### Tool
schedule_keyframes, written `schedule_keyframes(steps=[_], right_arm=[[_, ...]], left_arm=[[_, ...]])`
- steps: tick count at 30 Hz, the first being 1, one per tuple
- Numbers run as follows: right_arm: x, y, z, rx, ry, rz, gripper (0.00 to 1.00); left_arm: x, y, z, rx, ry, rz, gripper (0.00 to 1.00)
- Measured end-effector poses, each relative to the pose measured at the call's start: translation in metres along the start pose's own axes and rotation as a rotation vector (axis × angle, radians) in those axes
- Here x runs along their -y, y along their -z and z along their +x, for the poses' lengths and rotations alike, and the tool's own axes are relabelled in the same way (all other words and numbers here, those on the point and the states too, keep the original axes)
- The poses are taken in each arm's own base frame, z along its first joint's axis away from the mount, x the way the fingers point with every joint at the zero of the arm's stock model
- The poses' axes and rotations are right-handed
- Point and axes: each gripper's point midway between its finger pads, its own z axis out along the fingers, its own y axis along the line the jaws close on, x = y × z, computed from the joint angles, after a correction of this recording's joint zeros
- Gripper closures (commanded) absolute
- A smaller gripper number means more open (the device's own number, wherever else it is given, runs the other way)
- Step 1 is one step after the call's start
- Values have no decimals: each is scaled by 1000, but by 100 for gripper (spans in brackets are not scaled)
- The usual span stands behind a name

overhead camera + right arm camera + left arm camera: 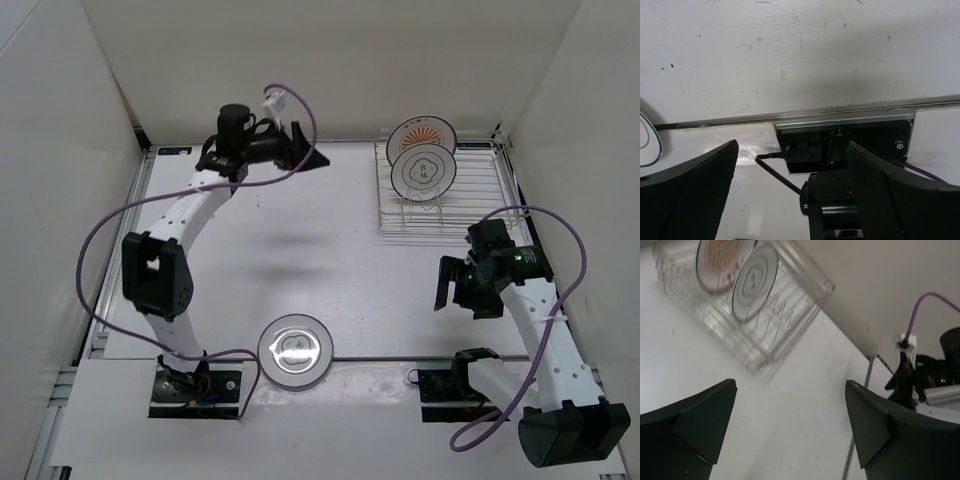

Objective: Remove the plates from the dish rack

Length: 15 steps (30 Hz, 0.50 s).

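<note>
Wide open, nothing held: left gripper (308, 157), right gripper (447, 284). One plate (295, 349) lies flat at the near table edge; scalloped plate (424, 172) and sunburst plate (425, 130) stand upright in the dish rack (470, 210), far right. Risk: a skewed pinch likely knocks the neighbour or drags the rack.

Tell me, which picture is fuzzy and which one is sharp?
Left wrist view: the dish rack and its two plates look smeared and fuzzy. Top external view: sharp, with a soft shadow on the table. Right wrist view: clear, with a small shiny glare on the table.
</note>
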Motion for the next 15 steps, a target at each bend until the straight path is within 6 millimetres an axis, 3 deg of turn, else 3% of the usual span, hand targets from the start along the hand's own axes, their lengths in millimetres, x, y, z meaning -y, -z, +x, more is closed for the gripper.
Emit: schedule_keyframes(steps=[3, 7, 9, 11, 15], right_arm=[[1, 0, 0, 3, -2, 3, 10], [5, 0, -1, 12, -13, 29, 10], [8, -1, -1, 13, -27, 47, 10], [10, -1, -2, 18, -36, 60, 10], [13, -1, -3, 25, -40, 77, 10]], left_arm=[[8, -34, -38, 56, -117, 71, 0], [16, -94, -56, 76, -252, 131, 0], [13, -124, -50, 72, -311, 135, 0], [3, -157, -24, 35, -355, 104, 0], [-15, -191, 17, -39, -417, 56, 4]])
